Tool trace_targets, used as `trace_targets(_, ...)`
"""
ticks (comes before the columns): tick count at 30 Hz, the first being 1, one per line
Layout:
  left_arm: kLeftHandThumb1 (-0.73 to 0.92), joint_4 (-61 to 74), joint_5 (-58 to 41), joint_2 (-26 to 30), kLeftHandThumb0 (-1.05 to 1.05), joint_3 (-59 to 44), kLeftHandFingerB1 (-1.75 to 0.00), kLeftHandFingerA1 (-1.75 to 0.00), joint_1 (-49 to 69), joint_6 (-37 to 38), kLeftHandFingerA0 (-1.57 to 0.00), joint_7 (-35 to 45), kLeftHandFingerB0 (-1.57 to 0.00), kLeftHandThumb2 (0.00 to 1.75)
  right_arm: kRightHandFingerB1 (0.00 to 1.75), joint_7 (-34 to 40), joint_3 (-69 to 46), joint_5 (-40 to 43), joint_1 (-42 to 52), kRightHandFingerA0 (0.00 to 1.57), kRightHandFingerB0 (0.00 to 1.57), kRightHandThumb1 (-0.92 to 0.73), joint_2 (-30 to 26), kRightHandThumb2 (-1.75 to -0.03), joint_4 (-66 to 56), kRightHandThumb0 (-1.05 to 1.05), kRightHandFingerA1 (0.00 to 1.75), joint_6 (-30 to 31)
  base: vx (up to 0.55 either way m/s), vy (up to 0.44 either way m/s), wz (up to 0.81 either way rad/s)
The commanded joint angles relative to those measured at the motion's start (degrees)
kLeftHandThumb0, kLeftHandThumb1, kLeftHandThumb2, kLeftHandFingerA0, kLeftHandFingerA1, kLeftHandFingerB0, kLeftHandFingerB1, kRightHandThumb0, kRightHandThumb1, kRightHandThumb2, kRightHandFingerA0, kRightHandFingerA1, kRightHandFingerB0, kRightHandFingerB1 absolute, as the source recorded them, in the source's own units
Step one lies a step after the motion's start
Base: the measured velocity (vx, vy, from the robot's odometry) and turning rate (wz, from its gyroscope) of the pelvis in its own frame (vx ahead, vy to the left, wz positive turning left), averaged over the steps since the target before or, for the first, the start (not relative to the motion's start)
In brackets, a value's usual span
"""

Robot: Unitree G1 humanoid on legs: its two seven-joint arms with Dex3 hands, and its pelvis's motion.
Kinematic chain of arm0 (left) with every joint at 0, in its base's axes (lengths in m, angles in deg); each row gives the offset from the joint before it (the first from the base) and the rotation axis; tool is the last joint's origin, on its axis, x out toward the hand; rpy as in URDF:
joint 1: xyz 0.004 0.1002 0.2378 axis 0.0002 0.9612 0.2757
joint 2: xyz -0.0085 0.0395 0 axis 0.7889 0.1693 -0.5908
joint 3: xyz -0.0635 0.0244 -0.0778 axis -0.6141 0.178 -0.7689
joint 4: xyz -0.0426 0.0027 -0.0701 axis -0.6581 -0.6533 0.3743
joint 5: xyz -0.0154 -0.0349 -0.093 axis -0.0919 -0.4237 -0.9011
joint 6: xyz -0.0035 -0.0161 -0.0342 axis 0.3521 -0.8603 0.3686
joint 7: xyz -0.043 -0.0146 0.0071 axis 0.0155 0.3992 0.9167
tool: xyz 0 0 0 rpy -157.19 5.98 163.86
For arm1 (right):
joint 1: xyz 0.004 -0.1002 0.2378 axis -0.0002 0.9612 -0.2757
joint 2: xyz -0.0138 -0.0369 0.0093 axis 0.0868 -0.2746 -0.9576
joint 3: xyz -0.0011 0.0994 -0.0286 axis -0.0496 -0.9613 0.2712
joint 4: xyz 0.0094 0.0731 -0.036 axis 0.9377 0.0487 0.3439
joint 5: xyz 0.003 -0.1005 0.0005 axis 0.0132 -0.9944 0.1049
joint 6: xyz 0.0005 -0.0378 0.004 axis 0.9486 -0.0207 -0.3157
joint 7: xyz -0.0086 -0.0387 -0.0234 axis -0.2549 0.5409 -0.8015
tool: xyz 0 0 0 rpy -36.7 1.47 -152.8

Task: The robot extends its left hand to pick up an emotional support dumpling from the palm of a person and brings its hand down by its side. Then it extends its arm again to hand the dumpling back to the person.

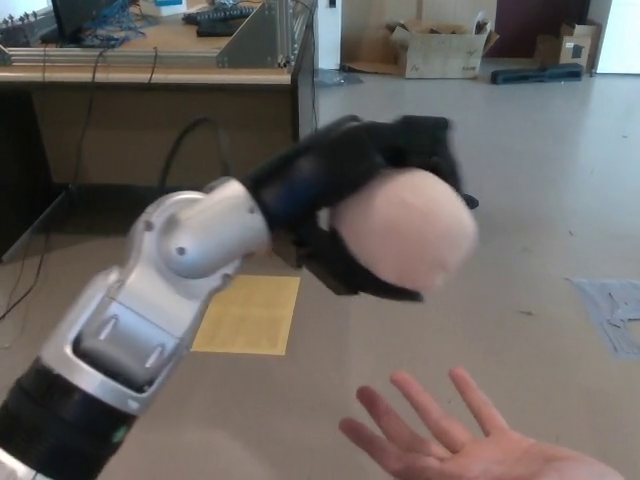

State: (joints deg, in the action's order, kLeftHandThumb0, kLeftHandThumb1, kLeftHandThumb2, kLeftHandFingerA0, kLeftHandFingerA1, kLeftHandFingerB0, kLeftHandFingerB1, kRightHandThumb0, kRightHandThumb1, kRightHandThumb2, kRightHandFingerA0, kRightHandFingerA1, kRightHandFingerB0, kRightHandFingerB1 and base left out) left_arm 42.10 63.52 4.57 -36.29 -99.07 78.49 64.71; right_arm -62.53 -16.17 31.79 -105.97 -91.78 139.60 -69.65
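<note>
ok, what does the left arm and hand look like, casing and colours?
The left hand is black with thick blocky fingers. Behind it a black wrist section with a bluish sheen runs into a silver-grey rounded forearm shell with a round joint cap and recessed panel. The lowest part of the arm is black. No markings are readable.

The left hand holds the dumpling at the centre, above the person's palm at 5 o'clock; the desk stands at 11 o'clock.
</note>
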Motion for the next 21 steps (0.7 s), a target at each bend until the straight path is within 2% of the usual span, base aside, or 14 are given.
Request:
trace_targets(1, 0.59, 5.36, 1.59, -1.56, -0.07, 3.68, -1.71, -1.75, -2.08, -4.81, -0.68, 6.77, -0.52, 0.54, 0.47, 0.34, 0.69, -0.7, -0.43, 0.61, 0.53, -0.67, -0.69, -0.79, 0.6, -0.81, 0.55, 1.12, 0.0, 0.0, 0.0)
trace_targets(2, 0.59, 5.56, 1.67, -1.57, -0.07, 3.62, -1.71, -1.75, -2.0, -5.04, -0.68, 6.87, -0.52, 0.54, 0.47, 0.37, 0.76, -0.69, -0.43, 0.61, 0.53, -0.67, -0.71, -0.79, 0.62, -0.81, 0.55, 1.12, 0.0, 0.0, 0.0)
trace_targets(3, 0.57, 7.02, 1.65, -1.72, -0.06, 4.45, -1.72, -1.75, -1.29, -6.27, -0.64, 7.55, -0.49, 0.6, 0.41, 0.22, 0.9, -0.74, -0.4, 0.6, 0.56, -0.81, -0.82, -0.65, 0.56, -0.76, 0.46, 1.14, 0.0, 0.0, 0.0)
trace_targets(13, 0.56, 12.2, 1.99, -2.01, -0.06, 6.85, -1.7, -1.75, 2.13, -10.56, -0.65, 10.59, -0.53, 0.61, 0.42, -0.54, 1.25, -0.74, -1.11, 0.61, 0.57, -0.81, -0.96, -0.65, 1.08, -0.75, 0.47, 0.89, 0.0, 0.0, 0.0)
trace_targets(14, 0.57, 13.59, 2.38, -1.75, -0.09, 7.66, -1.72, -1.75, 3.28, -11.24, -0.64, 10.85, -0.49, 0.58, 0.39, -0.36, 1.29, -0.79, -1.09, 0.54, 0.45, -0.79, -0.85, -0.64, 1.23, -0.69, 0.45, 0.33, 0.0, 0.0, 0.0)
trace_targets(15, 0.57, 14.63, 2.68, -1.57, -0.09, 8.26, -1.72, -1.75, 4.15, -11.76, -0.64, 11.06, -0.49, 0.58, 0.39, -0.22, 1.32, -0.83, -1.07, 0.54, 0.45, -0.79, -0.76, -0.64, 1.36, -0.69, 0.45, -0.09, 0.0, 0.0, 0.0)
trace_targets(16, 0.58, 16.83, 3.11, -1.36, -0.1, 9.73, -1.71, -1.75, 5.78, -13.18, -0.63, 11.68, -0.49, 0.59, 0.36, -2.21, 0.2, 1.15, -0.98, 0.44, 0.38, -0.82, -0.17, -0.65, 1.9, -0.66, 0.41, -1.1, 0.0, 0.0, 0.0)
trace_targets(17, 0.58, 17.25, 3.21, -1.38, -0.1, 9.95, -1.71, -1.75, 6.04, -13.53, -0.63, 11.84, -0.49, 0.59, 0.36, -2.83, -0.13, 1.72, -0.97, 0.44, 0.38, -0.82, -0.02, -0.65, 2.04, -0.66, 0.41, -1.29, 0.0, 0.0, 0.0)
trace_targets(18, 0.6, 17.96, 3.55, -1.22, -0.1, 10.57, -1.64, -1.75, 7.05, -13.33, -0.62, 12.13, -0.5, 0.57, 0.38, -4.14, -1.03, 3.12, -1.14, 0.49, 0.47, -0.81, 0.67, -0.64, 2.49, -0.59, 0.4, -1.82, 0.0, 0.0, 0.0)
trace_targets(21, 0.6, 18.63, 4.06, -1.31, -0.1, 10.68, -1.64, -1.75, 7.68, -13.64, -0.62, 12.45, -0.5, 0.57, 0.38, -4.9, -1.73, 3.49, -1.33, 0.49, 0.47, -0.81, 1.01, -0.64, 2.95, -0.59, 0.4, -2.23, 0.0, 0.0, 0.0)
